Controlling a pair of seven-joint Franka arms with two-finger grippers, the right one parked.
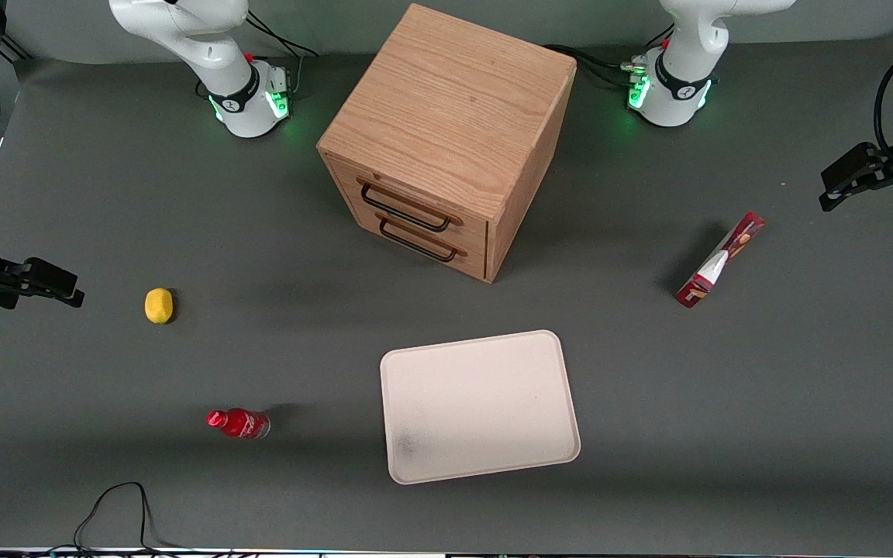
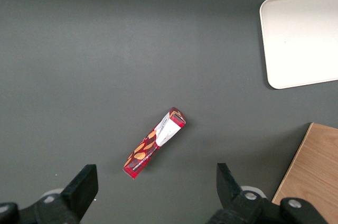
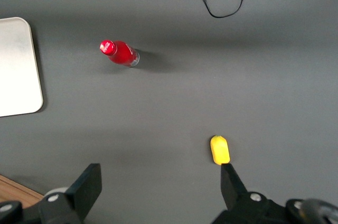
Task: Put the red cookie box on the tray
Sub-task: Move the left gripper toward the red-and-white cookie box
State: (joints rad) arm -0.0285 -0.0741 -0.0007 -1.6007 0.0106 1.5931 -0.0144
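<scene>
The red cookie box point(image 1: 720, 260) lies flat on the grey table toward the working arm's end, between the cabinet and my gripper. The wrist view shows its white wedge and cookie pictures point(image 2: 155, 143). My left gripper point(image 1: 830, 190) hangs in the air well above the table, beside the box and apart from it. Its fingers stand wide open point(image 2: 156, 182) with nothing between them. The cream tray point(image 1: 477, 407) rests bare on the table, nearer the front camera than the cabinet; two corners of the tray point(image 2: 301, 39) show in the wrist view.
A wooden drawer cabinet point(image 1: 446, 132) with two black handles stands mid-table, its edge point(image 2: 314, 171) close to the gripper's view. A small red bottle point(image 1: 239, 423) and a yellow fruit point(image 1: 158, 304) lie toward the parked arm's end. A black cable point(image 1: 117, 504) loops at the front edge.
</scene>
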